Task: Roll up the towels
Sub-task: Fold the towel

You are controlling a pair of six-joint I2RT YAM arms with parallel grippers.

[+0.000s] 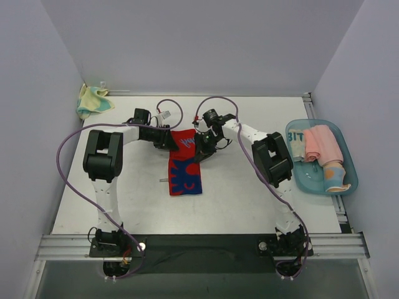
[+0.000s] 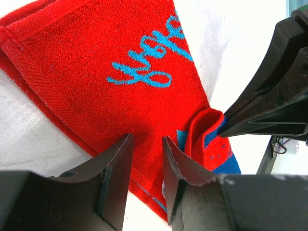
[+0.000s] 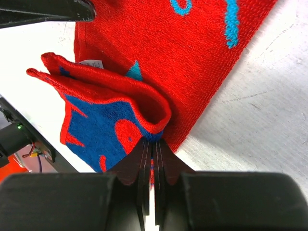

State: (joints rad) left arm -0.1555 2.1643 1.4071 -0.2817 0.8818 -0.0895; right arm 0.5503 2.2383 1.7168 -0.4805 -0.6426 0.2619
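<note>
A red towel with blue lettering (image 1: pixel 185 167) lies flat mid-table; it also shows in the left wrist view (image 2: pixel 120 72) and in the right wrist view (image 3: pixel 192 57). My right gripper (image 1: pixel 201 148) is shut on the towel's far right edge (image 3: pixel 153 143) and has lifted it into a small curled fold showing the blue part of its upper face. My left gripper (image 1: pixel 169 138) hovers over the towel's far left edge, its jaws a narrow gap apart (image 2: pixel 147 161) with nothing between them. The right gripper's fingers (image 2: pixel 269 106) show in the left wrist view, pinching the fold.
A yellow-green towel (image 1: pixel 92 101) lies crumpled at the back left corner. A blue tray (image 1: pixel 346 163) at the right edge holds a rolled pink towel (image 1: pixel 324 143) and other rolled towels. Purple cables loop over both arms.
</note>
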